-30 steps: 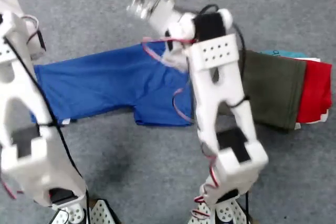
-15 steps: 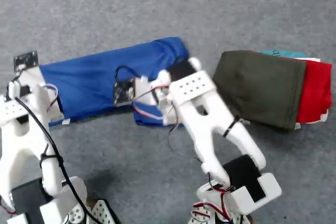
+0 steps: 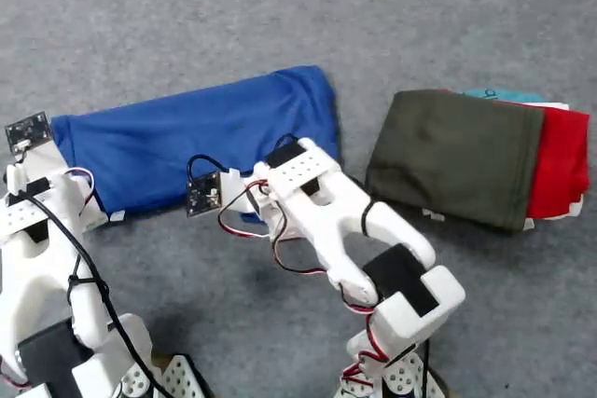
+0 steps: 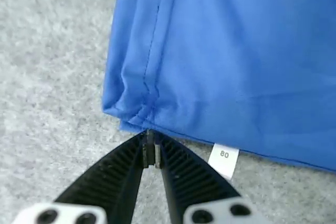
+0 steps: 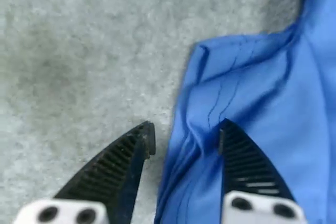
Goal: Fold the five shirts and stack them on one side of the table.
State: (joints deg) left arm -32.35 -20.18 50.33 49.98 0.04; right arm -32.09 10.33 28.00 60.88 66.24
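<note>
cloth of the blue shirt (image 3: 205, 137) lies folded lengthwise on the grey table (image 3: 420, 34), its near edge partly covered by the right arm (image 3: 317, 193). left gripper (image 4: 149, 150) is pressed closed at the shirt's corner hem; whether it pinches fabric is unclear. right gripper (image 5: 184, 135) gapes astride a folded edge. nearby, an olive shirt (image 3: 457, 156) hides most of a red shirt (image 3: 560, 165).

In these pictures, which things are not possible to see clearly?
High view: shirts under the olive shirt; it covers them, so their number is unclear.
High view: near edge of the blue shirt, partly behind the right arm.
Left wrist view: whether the left gripper pinches the hem; its shut fingers meet at the edge.
</note>
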